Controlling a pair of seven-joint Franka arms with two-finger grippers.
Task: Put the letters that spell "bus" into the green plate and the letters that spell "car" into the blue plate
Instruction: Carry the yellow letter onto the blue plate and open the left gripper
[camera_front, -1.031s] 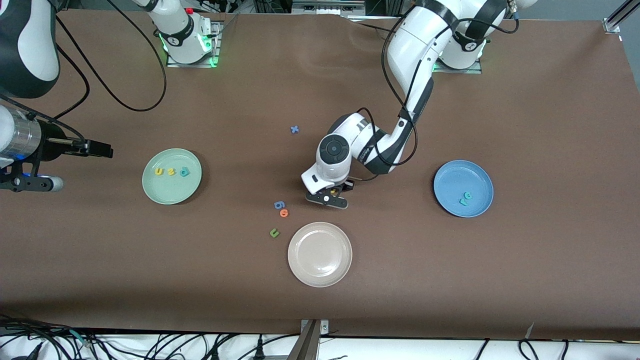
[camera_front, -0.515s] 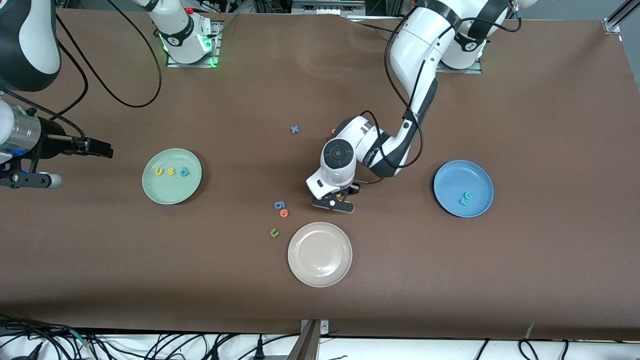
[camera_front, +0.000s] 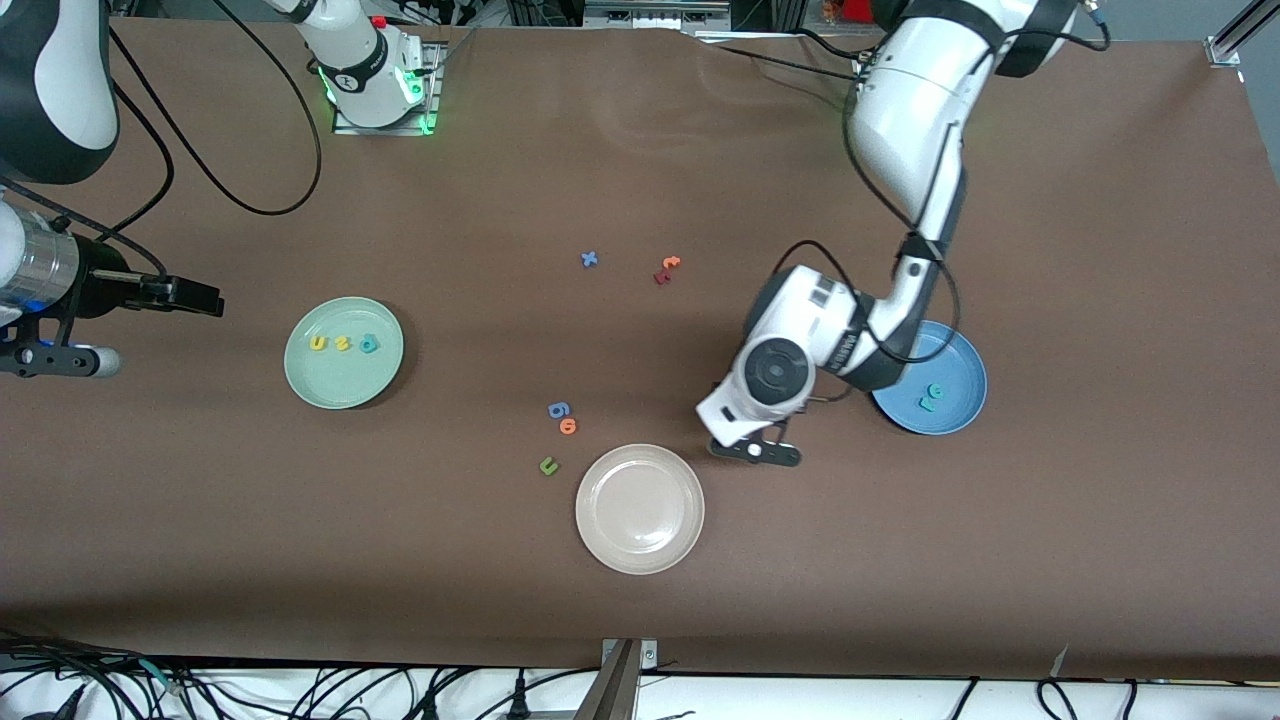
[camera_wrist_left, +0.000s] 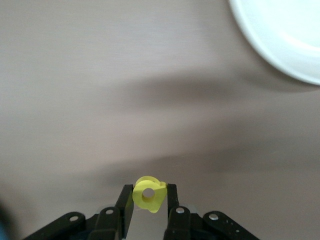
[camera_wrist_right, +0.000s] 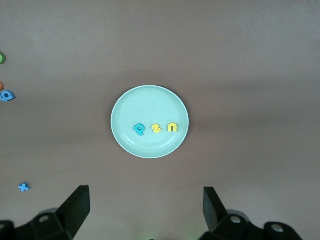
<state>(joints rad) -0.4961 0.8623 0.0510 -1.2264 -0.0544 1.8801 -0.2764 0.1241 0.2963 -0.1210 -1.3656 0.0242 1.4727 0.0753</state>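
My left gripper (camera_front: 757, 452) is shut on the yellow a (camera_wrist_left: 149, 195), pinched between its fingers (camera_wrist_left: 126, 197). It hangs over bare table between the cream plate and the blue plate (camera_front: 950, 355). The left arm covers part of the blue plate, where the teal c (camera_front: 935, 391) and teal r (camera_front: 927, 404) lie. The green plate (camera_front: 300, 380) (camera_wrist_right: 150, 102) holds the yellow u (camera_front: 319, 343), yellow s (camera_front: 342, 343) and teal b (camera_front: 368, 344). My right gripper (camera_wrist_right: 145, 210) waits open and empty, high up toward the right arm's end of the table, looking down at the green plate.
The cream-white plate (camera_front: 640, 555) sits nearest the front camera, its rim showing in the left wrist view (camera_wrist_left: 260, 45). Beside it lie a blue g (camera_front: 558, 410), an orange o (camera_front: 568, 427) and a dark green u (camera_front: 548, 465). Farther off are a blue x (camera_front: 589, 259) and an orange t (camera_front: 671, 263).
The left arm has carried the yellow a away from the g and o toward the blue plate, uncovering the orange t. The right arm has barely moved.
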